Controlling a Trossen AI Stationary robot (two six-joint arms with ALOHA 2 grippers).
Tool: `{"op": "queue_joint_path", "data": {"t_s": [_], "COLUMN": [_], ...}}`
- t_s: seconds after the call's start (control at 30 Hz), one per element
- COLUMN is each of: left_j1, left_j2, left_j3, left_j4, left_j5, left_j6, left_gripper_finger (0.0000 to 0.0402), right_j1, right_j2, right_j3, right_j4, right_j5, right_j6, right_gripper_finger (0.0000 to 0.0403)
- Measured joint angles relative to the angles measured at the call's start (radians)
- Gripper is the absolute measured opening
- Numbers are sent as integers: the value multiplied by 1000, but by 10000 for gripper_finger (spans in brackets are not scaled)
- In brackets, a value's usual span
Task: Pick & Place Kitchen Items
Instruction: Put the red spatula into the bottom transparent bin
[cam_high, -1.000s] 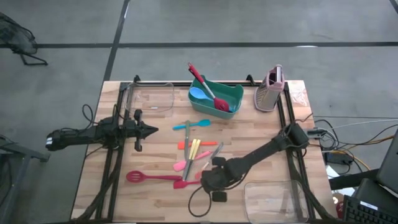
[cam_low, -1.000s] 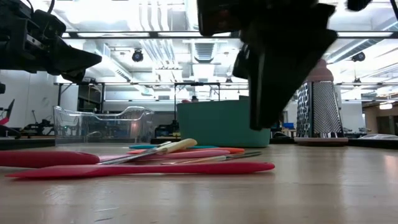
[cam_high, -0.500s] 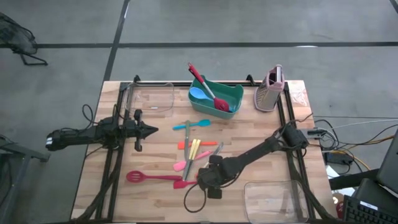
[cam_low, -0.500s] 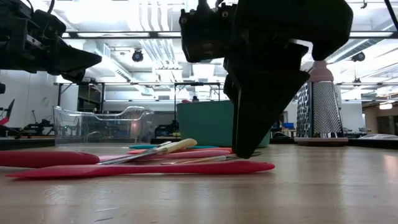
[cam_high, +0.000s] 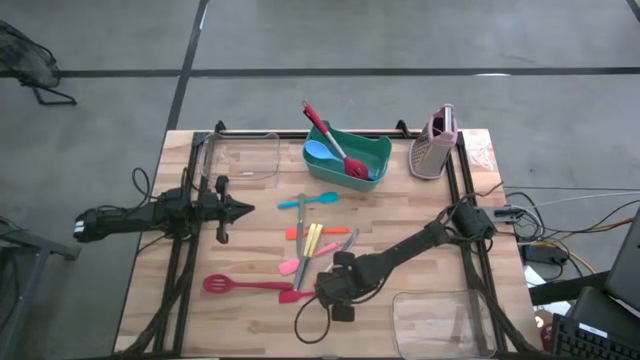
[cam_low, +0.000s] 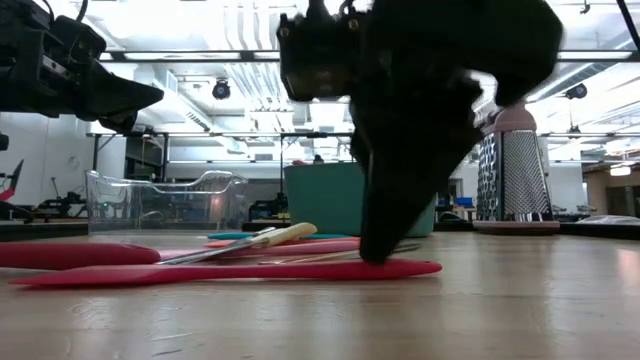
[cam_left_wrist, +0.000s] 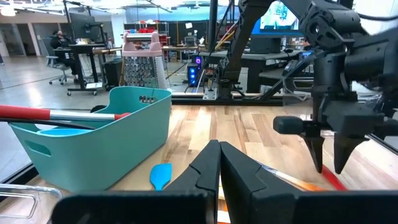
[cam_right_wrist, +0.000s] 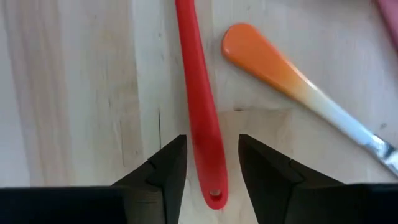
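A: Largest first. Wooden table (cam_high: 250, 310), two arms over it. At the far edge a teal bin (cam_high: 372, 150) holds a red spatula (cam_high: 330, 140) and a blue spoon (cam_high: 318, 153); the pink-grey grater (cam_high: 437, 145) stands to its right. One clear tub (cam_high: 245, 155) sits far left, another (cam_high: 440, 320) near right.

B: And the loose utensils?

A: Clustered mid-table: a teal spatula (cam_high: 308, 201), an orange-handled piece (cam_right_wrist: 273, 62), yellow-handled cutlery (cam_high: 313, 240), a pink spatula (cam_high: 292, 265), a red slotted spatula (cam_high: 250, 286), and a plain red one nearest the front edge.

B: Right gripper (cam_right_wrist: 211, 165)?

A: Down at the table, fingers (cam_right_wrist: 165, 171) parted and straddling the tip of the plain red spatula's handle. Not clamped; a gap shows on each side of the handle. In the low view it stands right on that handle.

B: Left gripper (cam_left_wrist: 219, 163)?

A: Fingers pressed together, empty, hovering above the table's left side, well apart from the utensils.
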Motion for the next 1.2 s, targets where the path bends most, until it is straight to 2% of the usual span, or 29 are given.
{"op": "queue_joint_path", "data": {"t_s": [0.33,0.73,1.03,1.2], "left_j1": [0,0,0,0], "left_j2": [0,0,0,0], "left_j3": [0,0,0,0], "left_j4": [0,0,0,0], "left_j5": [0,0,0,0], "left_j6": [0,0,0,0], "left_gripper_finger": [19,19,19,19], "right_j1": [6,5,12,11], "right_j2": [55,73,83,82], "right_j3": [6,80,193,238], "right_j4": [-1,-79,-161,-161], "right_j5": [-41,-48,-55,-48], "right_j6": [2,-24,-74,-95], "right_gripper_finger": [114,43,38,19]}}
